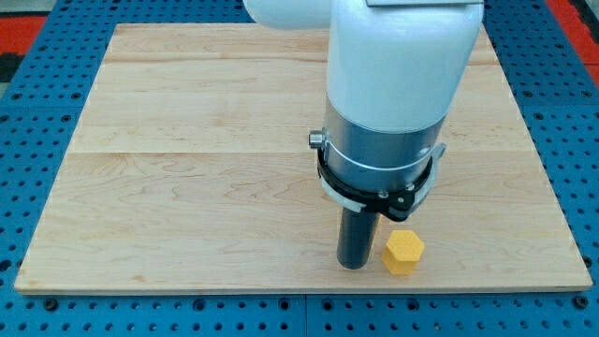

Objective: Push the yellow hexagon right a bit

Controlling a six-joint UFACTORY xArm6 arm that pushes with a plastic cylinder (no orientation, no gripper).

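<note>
Camera view: my tip (354,265) sits just left of yellow hexagon (403,253), near board (187,187) bottom edge; no jaws, plain rod. Hexagon looks light, stiff, prob slides easy; push its left face centrally.

One yellow hexagon (403,252), one board (187,168)

Robotics lab bench, blue perforated mounting plate (37,56) showing past every edge of pale wooden board (206,168), white robot arm (402,56) overhead
</note>
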